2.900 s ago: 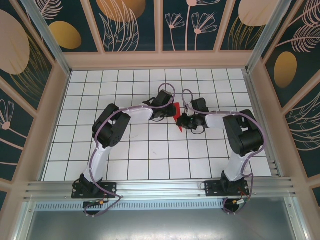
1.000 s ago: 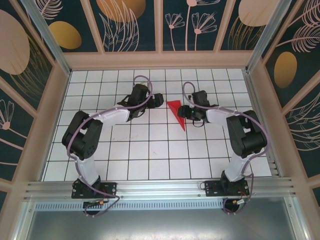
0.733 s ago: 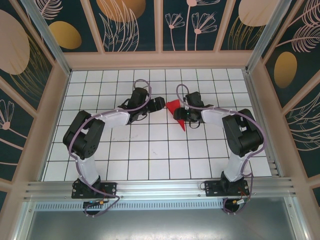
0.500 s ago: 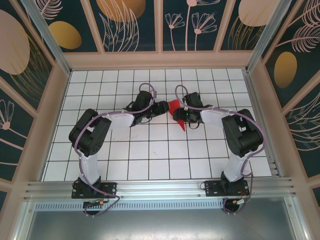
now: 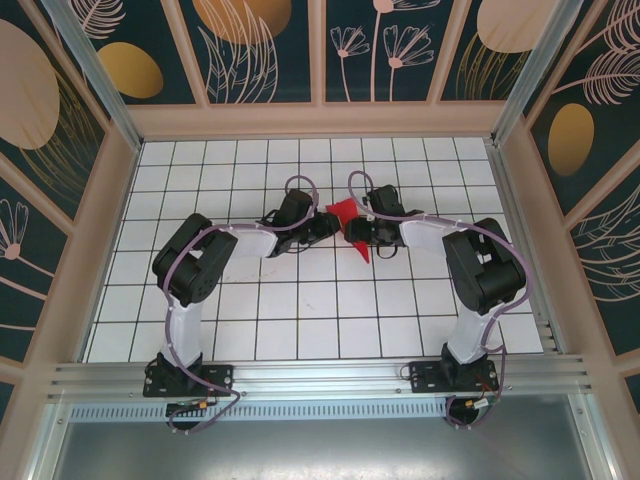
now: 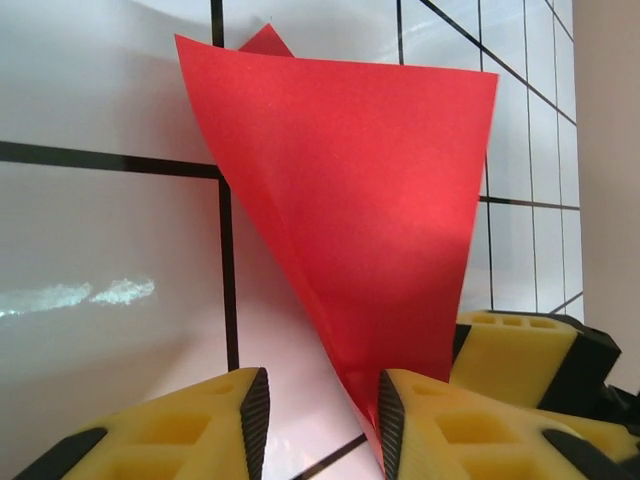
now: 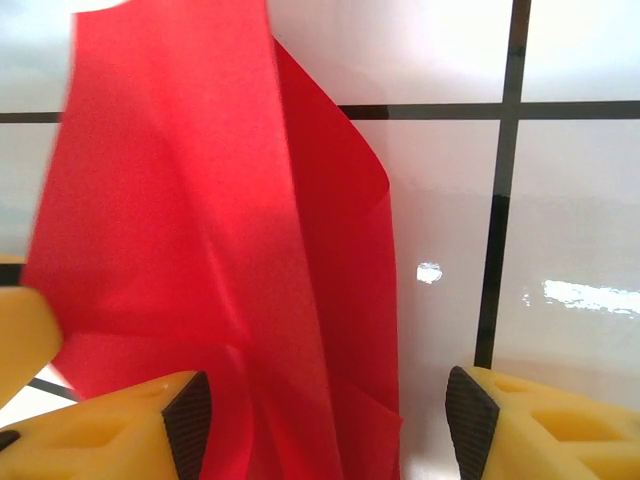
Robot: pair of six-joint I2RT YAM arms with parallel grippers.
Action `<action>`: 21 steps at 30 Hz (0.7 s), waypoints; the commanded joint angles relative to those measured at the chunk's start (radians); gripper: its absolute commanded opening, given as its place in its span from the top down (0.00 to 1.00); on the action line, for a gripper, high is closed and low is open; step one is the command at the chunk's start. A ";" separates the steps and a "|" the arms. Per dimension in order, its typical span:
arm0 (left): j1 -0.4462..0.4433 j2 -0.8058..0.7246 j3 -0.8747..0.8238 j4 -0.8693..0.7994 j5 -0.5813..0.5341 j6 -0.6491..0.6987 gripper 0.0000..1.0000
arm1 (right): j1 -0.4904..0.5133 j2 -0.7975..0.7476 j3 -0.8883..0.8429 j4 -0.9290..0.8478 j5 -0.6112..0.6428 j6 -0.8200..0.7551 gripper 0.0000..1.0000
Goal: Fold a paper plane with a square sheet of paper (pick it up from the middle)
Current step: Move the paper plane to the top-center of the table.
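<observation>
The square sheet of paper is a creased red wedge on the white tiled table, its point toward me. In the left wrist view one flap of the paper stands up off the tiles. My left gripper is at the wedge's left side, jaws open with a narrow gap; the paper's lower edge runs along the inner pad of the right finger, and the other pad is clear of it. My right gripper reaches in from the right, open wide, with the layered paper lying between its fingers.
The tiled table has free room in front of and beside the arms. Wooden-framed patterned walls enclose it on three sides. The two grippers are nearly touching over the paper; a left finger shows in the right wrist view.
My left arm has swung right to the paper and its jaws have narrowed. The right gripper has shifted slightly left over the wedge, and a flap has risen.
</observation>
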 commanded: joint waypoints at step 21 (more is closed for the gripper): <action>0.000 0.039 0.044 -0.091 -0.079 0.076 0.91 | -0.027 -0.120 0.020 0.027 -0.168 0.033 0.53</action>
